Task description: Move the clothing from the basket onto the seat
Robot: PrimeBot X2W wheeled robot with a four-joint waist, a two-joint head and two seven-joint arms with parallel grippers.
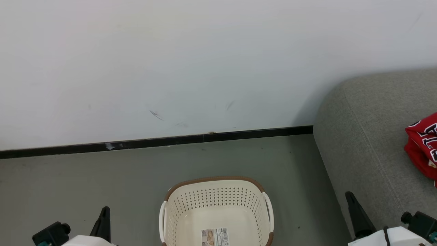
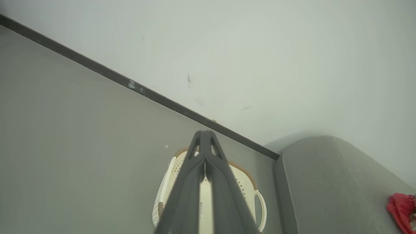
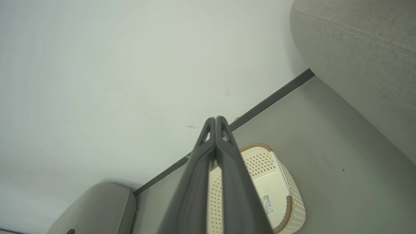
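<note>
At the lower left, the left pincer (image 2: 204,135) hangs above the grey floor (image 1: 85,177). Its wrist view shows the two dark fingers pressed together along their length, with nothing between them.

In the middle, the basket (image 1: 214,198) stands on the floor a little out from the wall (image 1: 170,68) and its black skirting (image 1: 153,141). As far as the head view reaches, it holds nothing. The perforated walls and pale bottom are bare apart from a barcode sticker (image 1: 215,237). Its near end runs off the lower edge of the head view, but both wrist views show the same bare inside.

To the right, the right pincer (image 3: 216,121) is also closed on nothing, hovering beside the front of the sofa (image 1: 362,136). The sofa is just to the right of the basket, with a strip of floor between them.

Furthest right, the red clothing (image 1: 423,147) lies bunched on the sofa cushion, with black-and-white lettering showing. The picture edge cuts it off, so I cannot tell whether it is one garment or several.

Judging from this, the task looks finished or very nearly so. The basket is emptied, the clothing is on the seat, and both arms are free. At most, what remains is to check the hidden near end of the basket.
</note>
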